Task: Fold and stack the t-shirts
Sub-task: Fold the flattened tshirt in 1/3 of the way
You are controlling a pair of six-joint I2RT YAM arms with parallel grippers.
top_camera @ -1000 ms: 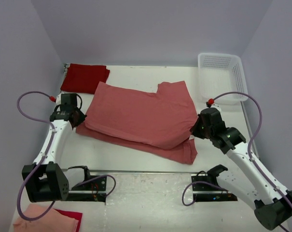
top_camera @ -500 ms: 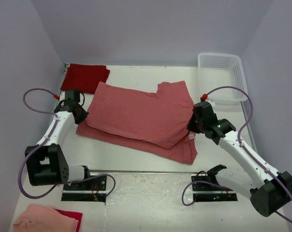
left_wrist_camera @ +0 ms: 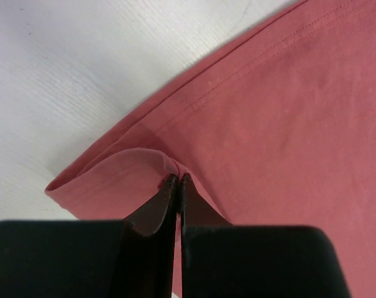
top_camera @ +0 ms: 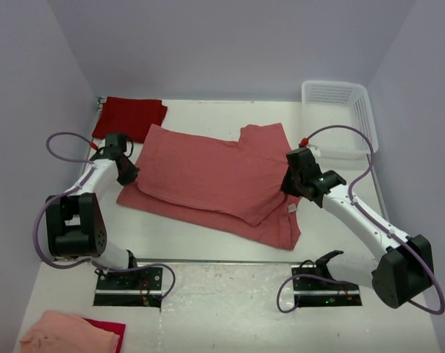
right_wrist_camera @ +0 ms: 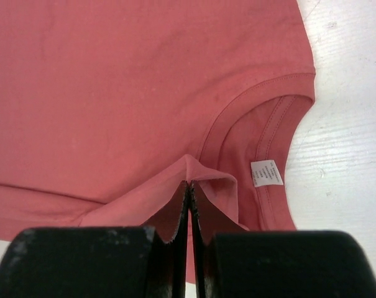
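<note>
Okay, the salmon shirt [top_camera: 215,180] lay spread across the middle of the worktop [top_camera: 207,246], folded over itself, the top layer set back so the lower layer's edge showed along the near side. The left fingers [left_wrist_camera: 174,186] were pressed together on a small pinch of the shirt's top layer at its left edge; the wrist view showed cloth puckered up right at the tips, with the stitched hem [left_wrist_camera: 194,102] running beside it and bare worktop beyond. In the top view the left arm reached in from the left side to that edge. The right fingers [right_wrist_camera: 185,192] were clamped on a raised fold of the same shirt at its right side, just beside the collar [right_wrist_camera: 237,118]; the white label [right_wrist_camera: 266,173] sat inside the collar just right of the tips. The crimson shirt [top_camera: 130,118] lay folded in the far left corner, near the salmon shirt's far left corner; touching or not couldn't be told. The white mesh basket [top_camera: 369,118] stood in the far right corner, apart from the shirt. The peach cloth [top_camera: 68,331] was bunched at the near left, in front of the arm bases.
</note>
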